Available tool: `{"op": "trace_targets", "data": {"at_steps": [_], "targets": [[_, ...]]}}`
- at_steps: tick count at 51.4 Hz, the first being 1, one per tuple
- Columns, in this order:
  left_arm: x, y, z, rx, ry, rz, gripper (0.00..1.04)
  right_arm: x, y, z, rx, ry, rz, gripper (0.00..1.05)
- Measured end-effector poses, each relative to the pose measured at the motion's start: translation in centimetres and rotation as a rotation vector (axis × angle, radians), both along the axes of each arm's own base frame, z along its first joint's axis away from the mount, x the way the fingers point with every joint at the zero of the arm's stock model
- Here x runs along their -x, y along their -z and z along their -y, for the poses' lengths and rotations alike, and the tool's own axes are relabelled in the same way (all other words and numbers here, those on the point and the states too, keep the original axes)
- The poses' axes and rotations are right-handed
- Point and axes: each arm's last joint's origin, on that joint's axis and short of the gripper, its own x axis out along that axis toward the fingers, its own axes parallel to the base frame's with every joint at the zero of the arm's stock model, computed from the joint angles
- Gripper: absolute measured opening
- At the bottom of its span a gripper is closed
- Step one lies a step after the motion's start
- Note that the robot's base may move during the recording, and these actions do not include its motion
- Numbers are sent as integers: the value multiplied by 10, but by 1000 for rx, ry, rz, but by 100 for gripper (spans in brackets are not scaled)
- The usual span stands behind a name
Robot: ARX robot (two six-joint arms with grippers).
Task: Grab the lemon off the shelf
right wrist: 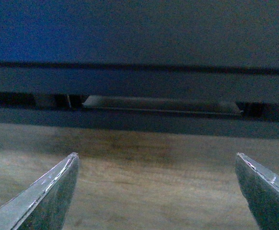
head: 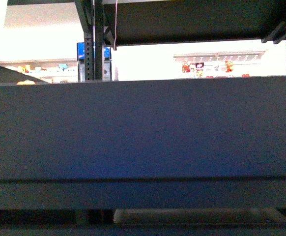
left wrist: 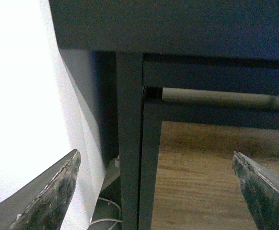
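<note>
Filling most of the front view, the shelf (head: 143,132) shows the dark front wall of one tray, with a black upright post (head: 98,44) and another tray's underside above it. At the far left of the frame, a small yellow-orange curve (head: 26,82) peeks over the tray's rim; too little shows to tell whether it is the lemon.

In the left wrist view, the left gripper (left wrist: 155,153) stands wide with nothing between its fingers. It faces a frame leg of the shelf and the wood-grain panel (left wrist: 206,182) at centre right. A white cable (left wrist: 106,213) lies at the bottom edge.

In the right wrist view, the right gripper (right wrist: 156,154) is likewise spread wide and empty, with the same panel under dark rails.
</note>
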Motion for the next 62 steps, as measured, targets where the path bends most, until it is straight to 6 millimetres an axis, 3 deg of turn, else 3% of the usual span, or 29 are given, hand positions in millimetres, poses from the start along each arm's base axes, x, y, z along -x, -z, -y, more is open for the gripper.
{"op": "trace_targets", "data": {"at_steps": [62], "targets": [[0,0,0,0,0,0,97,0,0,0,0,0,0,97]]}}
